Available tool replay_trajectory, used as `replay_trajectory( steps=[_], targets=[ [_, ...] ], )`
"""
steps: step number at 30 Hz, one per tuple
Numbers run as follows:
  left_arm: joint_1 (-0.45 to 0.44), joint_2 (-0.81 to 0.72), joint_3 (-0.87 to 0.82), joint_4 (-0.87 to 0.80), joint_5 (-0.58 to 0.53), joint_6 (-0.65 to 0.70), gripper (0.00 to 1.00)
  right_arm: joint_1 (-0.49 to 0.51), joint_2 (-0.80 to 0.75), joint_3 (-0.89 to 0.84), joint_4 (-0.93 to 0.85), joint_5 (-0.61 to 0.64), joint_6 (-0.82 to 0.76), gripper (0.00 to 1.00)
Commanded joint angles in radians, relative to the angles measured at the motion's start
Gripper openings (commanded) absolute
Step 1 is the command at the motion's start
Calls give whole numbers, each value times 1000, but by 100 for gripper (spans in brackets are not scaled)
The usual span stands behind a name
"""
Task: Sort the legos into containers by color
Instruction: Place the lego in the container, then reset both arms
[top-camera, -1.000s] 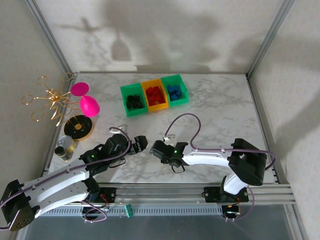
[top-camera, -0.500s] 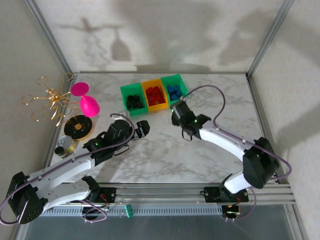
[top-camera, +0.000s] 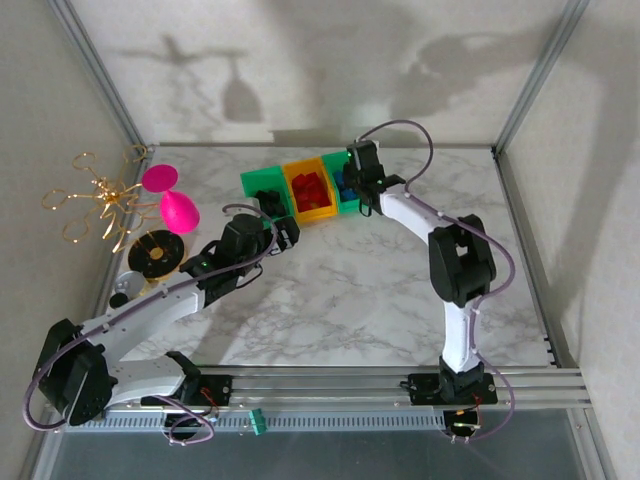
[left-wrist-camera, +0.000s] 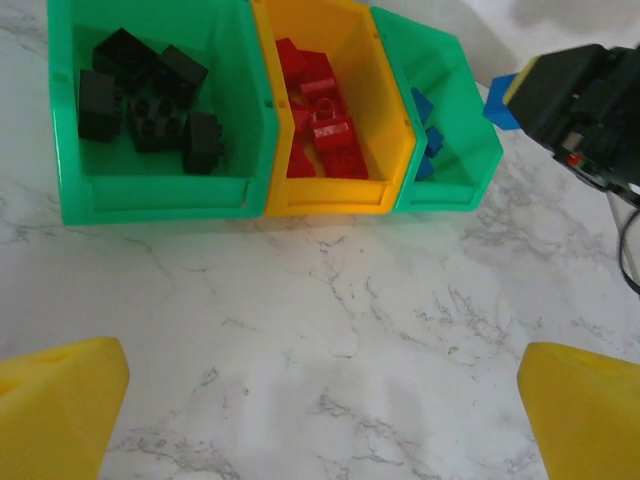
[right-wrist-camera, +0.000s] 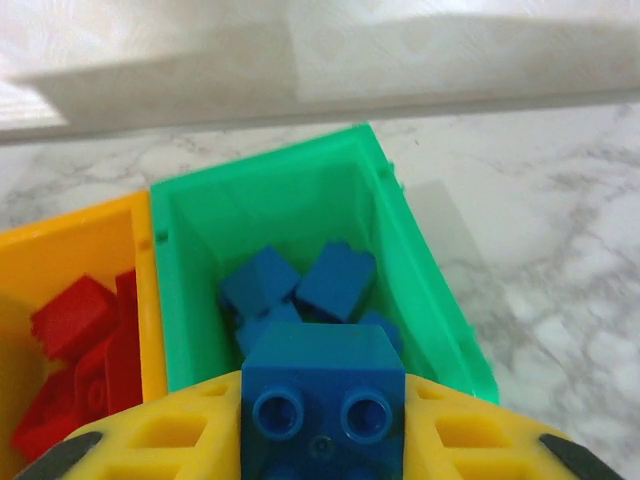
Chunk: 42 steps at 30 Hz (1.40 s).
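Blue brick (right-wrist-camera: 322, 385) pinched in right pincer (right-wrist-camera: 322, 440), by green bin (right-wrist-camera: 435, 300) rim.

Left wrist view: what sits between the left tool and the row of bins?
The stretch is bare: marble tabletop runs from the open left tool up to the front walls of the bins, as the left wrist view shows.

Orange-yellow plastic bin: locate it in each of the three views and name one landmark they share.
Top external: the orange-yellow plastic bin is the middle of the joined row at the far side of the table.
Left wrist: the bin is at top centre, with red bricks inside.
Right wrist: the bin is at the left edge, cut off.
Shared landmark: the green plastic bin holding blue bricks, joined to its right side.
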Motion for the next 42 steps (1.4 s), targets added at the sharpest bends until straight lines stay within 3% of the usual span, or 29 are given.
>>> replay_trajectory(
  steps=[1,6,10,15,22,26,30,35,38,42],
  targets=[
    [22,18,36,38,-16,40,100,-10,88,108,34,-37,-81,35],
    [41,29,32,50,-5,51,100,-29,199,241,-15,-43,-90,44],
    [50,25,21,57,-16,68,100,-33,170,244,-10,-53,-107,54],
    [56,-16,-6,68,-76,111,100,-35,-20,99,25,-35,-103,67],
    [79,-164,-111,123,-296,206,100,-95,-385,-281,93,3,-51,99],
    [114,-271,-232,270,-470,315,100,-179,-600,-554,195,79,-32,99],
    [203,-320,-371,487,-521,418,100,-297,-743,-821,369,106,-73,98],
    [369,-245,-524,752,-417,480,100,-467,-775,-1069,582,45,-83,98],
    [451,-153,-605,968,-324,490,100,-483,-761,-1180,770,41,-136,99],
    [516,28,-659,1209,-246,523,100,-485,-656,-1278,1031,-119,-168,98]
  ],
)
